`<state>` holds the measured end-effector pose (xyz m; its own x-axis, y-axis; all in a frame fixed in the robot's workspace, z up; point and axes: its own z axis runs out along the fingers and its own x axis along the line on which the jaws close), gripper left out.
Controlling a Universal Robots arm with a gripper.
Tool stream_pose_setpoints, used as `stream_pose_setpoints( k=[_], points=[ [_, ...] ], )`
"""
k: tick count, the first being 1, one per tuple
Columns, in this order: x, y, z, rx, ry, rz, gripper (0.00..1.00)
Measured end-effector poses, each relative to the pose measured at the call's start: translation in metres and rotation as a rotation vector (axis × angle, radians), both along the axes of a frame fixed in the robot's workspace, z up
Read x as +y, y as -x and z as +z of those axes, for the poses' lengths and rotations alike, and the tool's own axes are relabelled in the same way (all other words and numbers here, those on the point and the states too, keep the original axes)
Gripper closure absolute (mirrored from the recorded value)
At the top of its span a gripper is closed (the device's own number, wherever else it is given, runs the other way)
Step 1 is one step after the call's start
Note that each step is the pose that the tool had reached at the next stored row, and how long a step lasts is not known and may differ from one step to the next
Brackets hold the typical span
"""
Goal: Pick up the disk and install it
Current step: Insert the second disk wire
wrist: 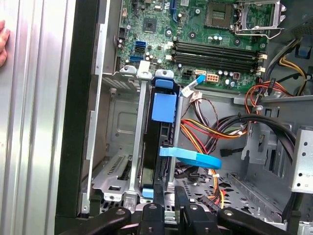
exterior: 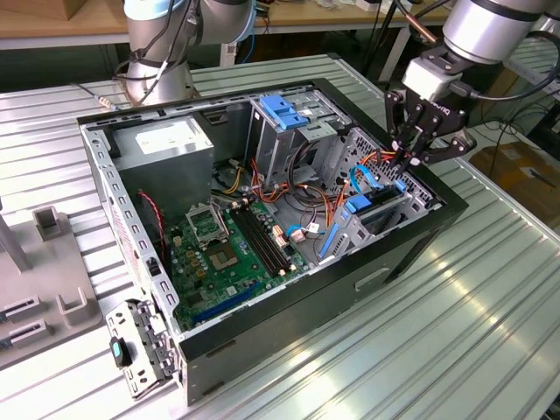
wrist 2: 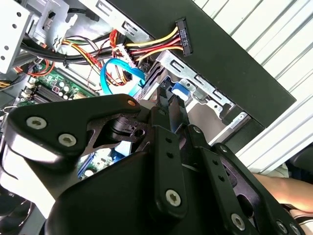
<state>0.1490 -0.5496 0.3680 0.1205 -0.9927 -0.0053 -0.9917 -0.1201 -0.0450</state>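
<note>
The disk [exterior: 378, 208] stands on edge in the drive bay along the open computer case's wall, at the exterior view's right. In the first wrist view the disk [wrist: 163, 105] shows edge-on, dark with blue rails, between metal bay walls. My gripper [exterior: 405, 160] hangs right over the disk's upper end, fingers drawn together into a narrow point. In both wrist views the gripper [wrist: 169, 193] [wrist 2: 171, 105] sits just above the disk's blue end piece [wrist 2: 180, 90], with a gap slimmer than the disk. I cannot tell if the tips touch it.
Beside the bay run a blue flat cable [wrist: 195, 157] and red-yellow wire bundles [wrist: 205, 129]. The motherboard [exterior: 223, 254], grey power supply [exterior: 162, 144] and blue-topped cage [exterior: 284, 109] fill the case. A person's hand [wrist: 2, 41] rests outside the case wall.
</note>
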Motion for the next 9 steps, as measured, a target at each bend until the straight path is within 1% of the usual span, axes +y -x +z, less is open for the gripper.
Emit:
stream_pose_setpoints(
  k=[9],
  points=[
    [0.0000, -0.0003, 0.0000, 0.0000, 0.0000, 0.002, 0.76]
  ],
)
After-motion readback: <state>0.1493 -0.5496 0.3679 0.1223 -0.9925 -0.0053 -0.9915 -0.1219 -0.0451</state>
